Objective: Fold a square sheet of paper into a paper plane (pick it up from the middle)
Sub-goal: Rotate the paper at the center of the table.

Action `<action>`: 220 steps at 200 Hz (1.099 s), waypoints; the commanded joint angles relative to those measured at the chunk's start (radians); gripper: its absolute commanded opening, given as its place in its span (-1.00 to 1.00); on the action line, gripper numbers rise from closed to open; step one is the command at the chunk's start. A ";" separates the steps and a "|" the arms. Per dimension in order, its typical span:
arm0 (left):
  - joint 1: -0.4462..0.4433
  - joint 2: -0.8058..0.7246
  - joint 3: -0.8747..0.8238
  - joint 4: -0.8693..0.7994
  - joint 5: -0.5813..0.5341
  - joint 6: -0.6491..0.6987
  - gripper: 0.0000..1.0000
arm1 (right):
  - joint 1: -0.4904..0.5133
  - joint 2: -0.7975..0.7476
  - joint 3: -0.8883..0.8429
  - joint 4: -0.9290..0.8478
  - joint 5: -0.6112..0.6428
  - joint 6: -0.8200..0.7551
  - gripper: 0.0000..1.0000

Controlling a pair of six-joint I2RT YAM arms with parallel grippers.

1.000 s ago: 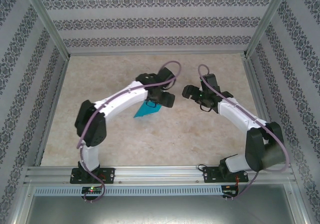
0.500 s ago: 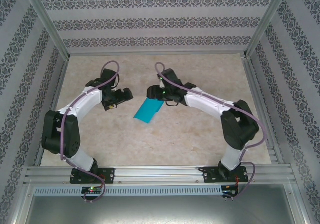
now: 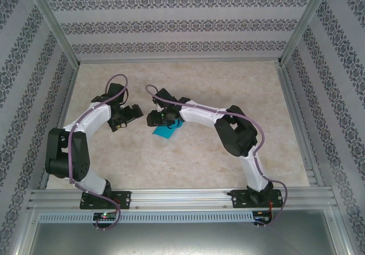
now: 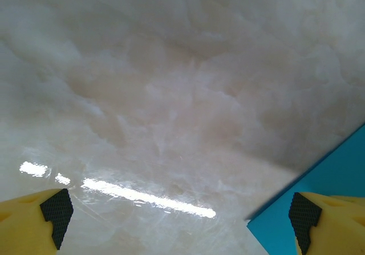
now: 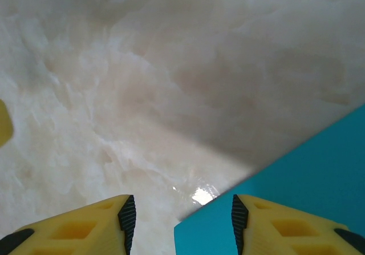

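The paper [image 3: 164,133] lies flat on the tabletop [image 3: 239,84], a little left of centre, well off every edge; the right gripper [image 5: 178,218] hovers half-spread over one corner, grasping nothing; the left gripper [image 4: 179,209] hangs wide open at another edge, empty; no plane shape shows, so most folding seems left.
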 commanded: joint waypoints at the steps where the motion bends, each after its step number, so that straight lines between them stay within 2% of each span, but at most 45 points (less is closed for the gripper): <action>1: 0.018 -0.036 -0.018 0.017 -0.014 -0.015 1.00 | 0.005 0.021 0.028 -0.071 -0.014 -0.037 0.00; 57: 0.021 -0.036 -0.030 0.033 0.014 -0.017 1.00 | 0.006 0.056 0.016 -0.145 -0.013 -0.154 -0.01; 97: 0.022 -0.035 -0.040 0.066 0.091 -0.018 0.91 | -0.001 0.016 -0.056 -0.205 -0.034 -0.357 0.02; 114: 0.022 -0.034 -0.047 0.084 0.126 -0.017 0.85 | -0.011 -0.026 -0.122 -0.234 -0.043 -0.464 0.03; 130: 0.022 -0.035 -0.058 0.121 0.171 -0.017 0.69 | -0.024 -0.079 -0.193 -0.248 -0.066 -0.554 0.04; 150: 0.018 -0.022 -0.069 0.163 0.229 -0.022 0.63 | -0.036 -0.150 -0.259 -0.236 -0.101 -0.607 0.05; 163: 0.011 -0.010 -0.075 0.191 0.260 -0.023 0.63 | -0.037 -0.191 -0.274 -0.219 -0.105 -0.591 0.08; 182: -0.018 0.000 -0.078 0.227 0.304 -0.023 0.63 | -0.052 -0.265 -0.308 -0.140 -0.138 -0.489 0.19; 203: -0.074 0.007 -0.076 0.269 0.341 -0.027 0.62 | -0.089 -0.377 -0.419 0.016 -0.164 -0.309 0.43; 220: -0.130 0.015 -0.075 0.309 0.361 -0.040 0.56 | -0.142 -0.461 -0.525 0.124 -0.151 -0.156 0.53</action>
